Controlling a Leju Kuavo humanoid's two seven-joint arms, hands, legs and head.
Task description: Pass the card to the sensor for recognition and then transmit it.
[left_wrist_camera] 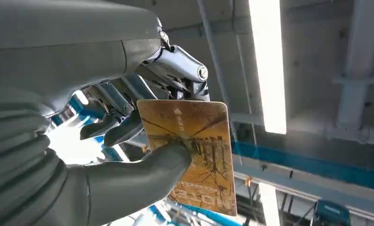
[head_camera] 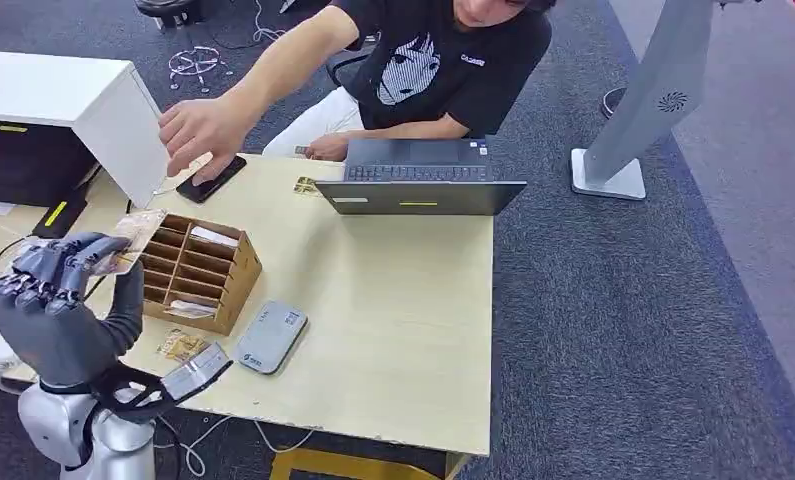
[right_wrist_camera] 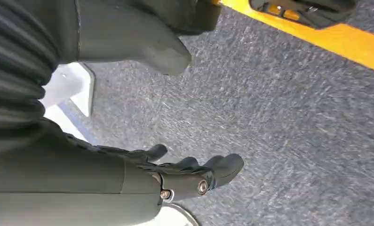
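A: Where's the card [left_wrist_camera: 194,150]?
B: Pinched between thumb and fingers of the left hand [head_camera: 58,300], raised at the table's [head_camera: 393,330] near-left, beside the wooden organizer [head_camera: 195,272].
A: The right hand [right_wrist_camera: 175,174]?
B: Over grey carpet [right_wrist_camera: 293,117], fingers apart, holding nothing

A person [head_camera: 443,70] in a black printed tee sits at the far side of the pale wooden table [head_camera: 393,330], one hand reaching out above a black phone [head_camera: 211,179]. An open grey laptop [head_camera: 418,180] faces them. There's a wooden slotted organizer [head_camera: 198,272] with papers in some slots, a white cabinet [head_camera: 73,105] on the left, and grey carpet [head_camera: 653,330] (cables lying on it further back).
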